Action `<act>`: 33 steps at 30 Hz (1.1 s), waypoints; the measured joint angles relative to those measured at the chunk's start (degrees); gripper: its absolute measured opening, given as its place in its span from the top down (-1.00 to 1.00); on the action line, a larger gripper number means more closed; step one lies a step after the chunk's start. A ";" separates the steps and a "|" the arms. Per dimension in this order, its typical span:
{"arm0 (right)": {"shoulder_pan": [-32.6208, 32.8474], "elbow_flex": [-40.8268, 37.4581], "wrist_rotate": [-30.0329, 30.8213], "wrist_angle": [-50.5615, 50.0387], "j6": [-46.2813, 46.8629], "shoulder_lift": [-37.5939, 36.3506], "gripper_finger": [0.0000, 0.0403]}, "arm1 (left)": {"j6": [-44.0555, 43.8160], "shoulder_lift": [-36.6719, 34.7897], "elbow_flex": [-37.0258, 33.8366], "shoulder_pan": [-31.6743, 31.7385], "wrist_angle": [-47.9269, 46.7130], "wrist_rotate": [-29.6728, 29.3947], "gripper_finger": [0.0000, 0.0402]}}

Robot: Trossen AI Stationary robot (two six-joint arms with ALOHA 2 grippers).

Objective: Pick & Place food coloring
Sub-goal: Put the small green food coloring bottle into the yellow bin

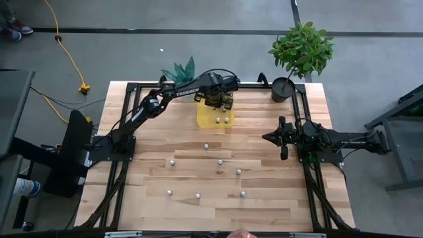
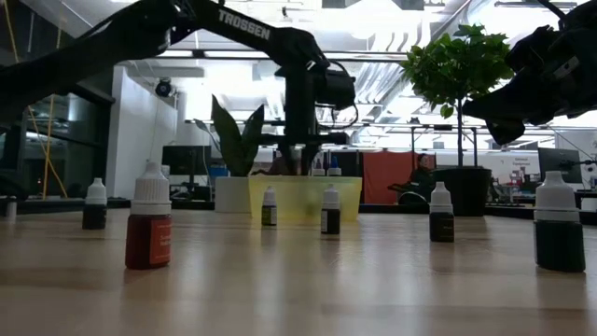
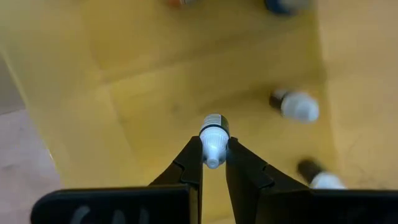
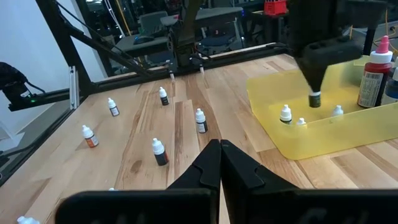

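- One small food coloring bottle sits pinched by its white cap between the left gripper's fingers, hanging over the yellow tray near the table's far edge.
- Other bottles stand in the tray; more stand scattered mid-table.
- The left arm reaches out and points straight down.
- The right gripper waits closed, empty, by the right edge.

Wooden table (smooth, planked); tray seemingly translucent plastic.
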 joint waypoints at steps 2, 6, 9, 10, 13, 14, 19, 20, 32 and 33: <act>-0.01 0.01 0.02 -0.01 -0.02 0.00 1.00 | -3.26 -0.02 0.02 0.46 1.48 -0.24 0.83; 0.01 -0.01 0.02 0.01 0.00 -0.02 1.00 | -6.70 -0.02 0.02 1.46 1.58 -0.26 0.83; 0.00 0.00 0.01 0.00 -0.01 -0.02 1.00 | -8.70 0.47 0.02 1.81 1.44 -0.18 0.83; 0.00 0.00 0.00 -0.01 -0.01 -0.02 1.00 | -9.13 0.68 0.01 2.02 1.21 -0.15 0.83; 0.00 0.00 0.01 -0.01 0.00 -0.02 1.00 | -9.60 1.08 0.07 2.44 0.84 -0.36 0.83; 0.01 -0.01 0.00 0.01 -0.02 -0.02 1.00 | -10.05 1.41 0.20 2.66 0.95 -0.69 0.83; -0.01 0.01 0.02 -0.01 -0.01 -0.02 1.00 | -12.08 2.25 0.06 3.24 0.05 -2.07 0.83; 0.00 -0.01 0.01 0.00 -0.01 -0.02 1.00 | -12.68 2.25 0.13 3.53 -0.17 -2.59 0.83; -0.01 -0.01 0.01 0.00 -0.02 -0.02 1.00 | -14.95 2.60 0.00 4.78 -1.36 -3.46 0.83; -0.01 0.01 0.01 -0.01 0.00 -0.02 1.00 | -14.71 2.60 0.00 4.97 -1.37 -3.37 0.83</act>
